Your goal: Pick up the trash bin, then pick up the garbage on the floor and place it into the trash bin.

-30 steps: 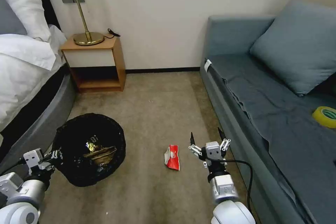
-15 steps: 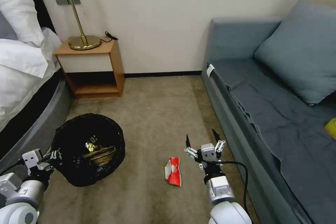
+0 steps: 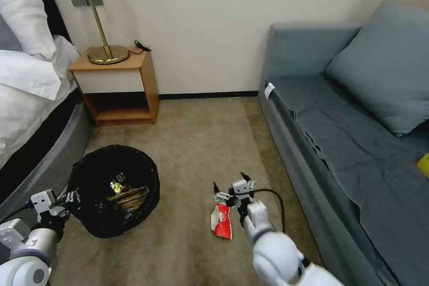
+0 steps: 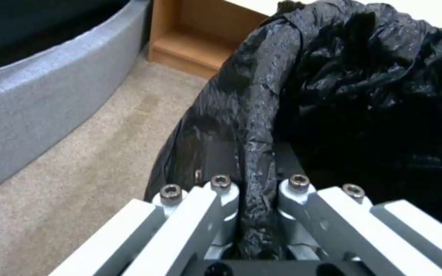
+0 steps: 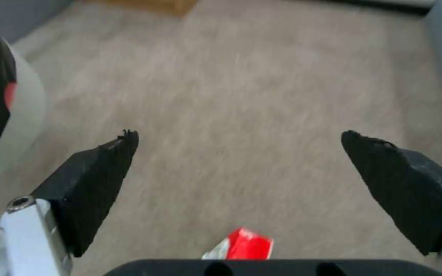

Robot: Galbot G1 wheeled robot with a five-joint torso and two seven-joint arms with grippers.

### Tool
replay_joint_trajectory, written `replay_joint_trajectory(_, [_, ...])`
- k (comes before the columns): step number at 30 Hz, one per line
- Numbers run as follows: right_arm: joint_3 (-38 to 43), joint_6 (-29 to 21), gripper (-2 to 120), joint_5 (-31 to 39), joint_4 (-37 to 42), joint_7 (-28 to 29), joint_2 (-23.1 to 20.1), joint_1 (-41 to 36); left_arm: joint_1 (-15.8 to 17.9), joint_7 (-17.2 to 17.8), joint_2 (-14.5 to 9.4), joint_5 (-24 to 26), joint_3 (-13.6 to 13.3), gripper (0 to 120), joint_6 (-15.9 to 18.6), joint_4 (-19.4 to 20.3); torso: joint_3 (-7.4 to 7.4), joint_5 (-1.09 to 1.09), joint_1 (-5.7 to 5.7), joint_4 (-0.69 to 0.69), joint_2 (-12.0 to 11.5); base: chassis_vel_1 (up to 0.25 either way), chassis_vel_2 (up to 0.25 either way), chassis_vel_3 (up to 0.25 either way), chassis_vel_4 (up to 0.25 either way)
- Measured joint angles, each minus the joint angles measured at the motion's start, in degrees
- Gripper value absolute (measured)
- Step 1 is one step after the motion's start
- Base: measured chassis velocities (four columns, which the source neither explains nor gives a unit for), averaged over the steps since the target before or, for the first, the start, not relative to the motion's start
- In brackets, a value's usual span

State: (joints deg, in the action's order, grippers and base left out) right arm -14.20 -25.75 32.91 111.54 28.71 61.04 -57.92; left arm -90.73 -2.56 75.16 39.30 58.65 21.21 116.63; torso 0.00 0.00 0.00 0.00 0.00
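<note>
1. While the left gripper (image 4: 254,214) is clamped on the rim of the bin (image 3: 114,187), which is held off the floor (image 3: 196,143) beside the bed, the right gripper (image 3: 230,185) hangs above the red packet (image 3: 221,220), jaws wide apart.
2. Gold wrapper and brown paper (image 3: 127,194) lie inside the bin.
3. Risk, as I judge it: the packet lies flat on carpet, so the tips may slide over it or snag the pile.
4. A slack pinch on the bag's crinkly fold could let the bin slip while lifted.
</note>
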Motion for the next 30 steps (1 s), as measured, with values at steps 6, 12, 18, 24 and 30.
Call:
replay_joint_trajectory(6, [-6.1,-7.8,100,21.0,-6.1,6.4,1.7,13.3,0.3,-0.3,-0.1,0.0,-0.2,4,-0.5,-1.2,0.00,0.00,0.00,0.00,0.0,0.000,0.000,0.000,0.000])
replay_joint_trajectory(12, [-9.4,-15.1,100,38.4,-18.9,12.4,8.7,23.4,0.9,-0.4,-0.4,0.0,0.1,4,-1.0,-2.4,0.00,-0.01,0.00,0.02,0.0,0.000,0.000,0.000,0.000])
replay_joint_trajectory(18, [-9.9,-16.4,100,44.5,-29.1,17.3,12.6,24.2,1.4,-0.6,-1.0,1.0,1.5,4,-1.0,-2.5,0.00,0.00,0.00,0.00,0.0,0.000,0.000,0.000,0.000])
replay_joint_trajectory(24, [-9.3,-17.0,100,42.7,-34.5,15.7,13.0,22.6,1.2,-0.7,-1.5,1.5,2.1,4,-1.1,-3.3,0.00,0.00,0.00,0.00,0.0,0.000,0.000,0.000,0.000])
replay_joint_trajectory(30, [-8.7,-17.0,100,40.3,-37.3,13.8,13.4,21.8,1.1,-0.7,-1.8,1.6,2.3,4,-1.3,-3.8,0.00,0.00,0.00,0.00,0.0,0.000,0.000,0.000,0.000])
